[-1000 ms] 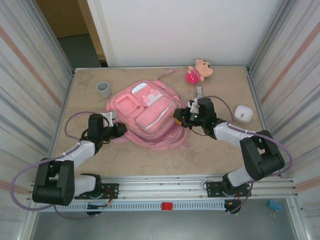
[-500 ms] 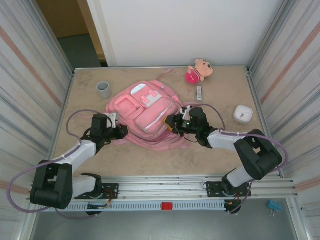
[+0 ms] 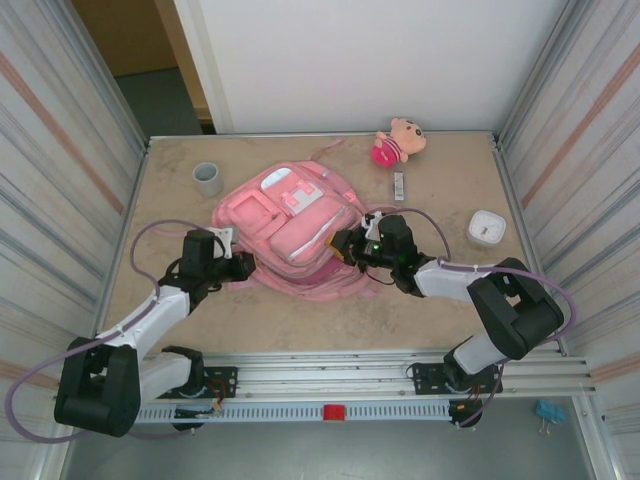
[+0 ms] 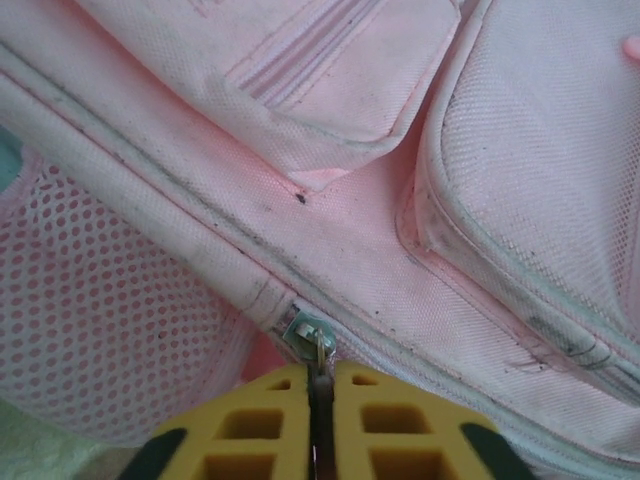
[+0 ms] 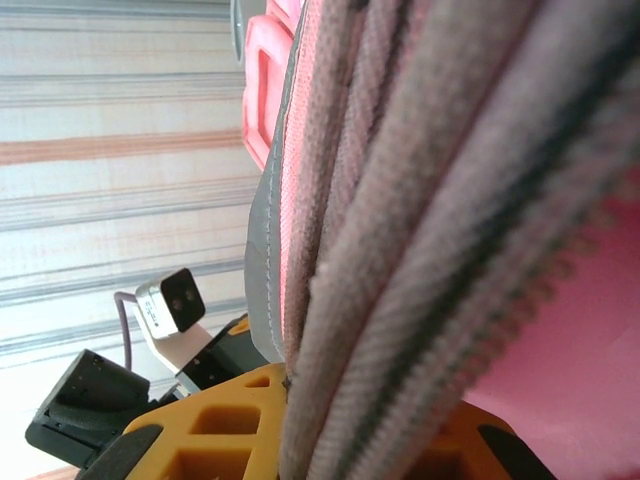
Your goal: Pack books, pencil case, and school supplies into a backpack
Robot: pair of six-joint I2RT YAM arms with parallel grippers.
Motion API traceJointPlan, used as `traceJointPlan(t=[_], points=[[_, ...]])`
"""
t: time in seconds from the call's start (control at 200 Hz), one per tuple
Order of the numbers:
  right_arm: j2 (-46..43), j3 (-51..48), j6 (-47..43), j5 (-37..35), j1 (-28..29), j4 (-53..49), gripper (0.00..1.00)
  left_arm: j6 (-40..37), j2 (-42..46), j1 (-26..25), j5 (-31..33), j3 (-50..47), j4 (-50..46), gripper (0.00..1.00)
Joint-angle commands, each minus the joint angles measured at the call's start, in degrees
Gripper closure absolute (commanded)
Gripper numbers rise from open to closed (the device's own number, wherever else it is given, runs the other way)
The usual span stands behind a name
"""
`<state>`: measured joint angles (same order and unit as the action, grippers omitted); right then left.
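Pink backpack (image 3: pixel 295 225) mid table (image 3: pixel 450 300) looks still unzipped, my left gripper (image 4: pixel 318 395) pinching its zip pull (image 4: pixel 311 335), right gripper (image 5: pixel 290 400) clamped on its open zipper edge, grey stick (image 3: pixel 398 185) lying unpacked, so closing the bag's left

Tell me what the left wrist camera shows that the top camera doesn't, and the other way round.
From the left wrist view you get close detail: the left gripper shut on the small metal zip pull, next to the mesh side pocket. From the top view you get the layout: grey cup, plush doll, white box, and the right gripper at the right edge of the pink backpack. Both take in the backpack and the left gripper at its left side.
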<state>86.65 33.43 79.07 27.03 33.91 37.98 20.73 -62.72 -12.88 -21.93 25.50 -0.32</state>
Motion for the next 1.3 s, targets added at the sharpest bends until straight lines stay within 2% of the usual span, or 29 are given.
traceJointPlan(t=[0.0,0.23,0.506,0.752,0.917,1.082,1.203,1.293], points=[[-0.08,2.51,-0.32,-2.16,0.19,0.79,0.84,-0.60,0.62,-0.54,-1.54,-0.11,-1.07,0.96],[-0.54,2.84,-0.32,-4.05,0.18,0.50,0.86,-1.89,1.15,-4.14,-2.10,1.79,-1.95,0.96],[-0.80,3.34,-0.62,-4.64,0.01,0.45,0.87,-7.20,-0.84,-12.69,-5.41,5.53,-3.65,0.94],[-0.69,3.61,-0.55,-4.61,0.01,0.92,0.87,-13.09,-7.47,-22.58,-10.14,12.07,-4.25,0.93],[-0.56,3.83,-0.55,-4.61,0.01,0.89,0.88,-13.19,-12.16,-28.26,-12.45,16.97,-2.23,0.90],[-0.76,3.75,-0.49,-4.31,0.10,0.85,0.88,-10.52,-14.23,-31.42,-13.09,18.36,4.43,0.88],[-0.95,3.66,-0.56,-3.77,0.01,0.48,0.88,-10.97,-15.02,-33.01,-11.62,18.69,6.07,0.83],[-1.04,3.91,-0.99,-1.96,-0.40,0.37,0.88,-13.24,-15.17,-33.43,-9.90,19.73,2.71,0.71]])
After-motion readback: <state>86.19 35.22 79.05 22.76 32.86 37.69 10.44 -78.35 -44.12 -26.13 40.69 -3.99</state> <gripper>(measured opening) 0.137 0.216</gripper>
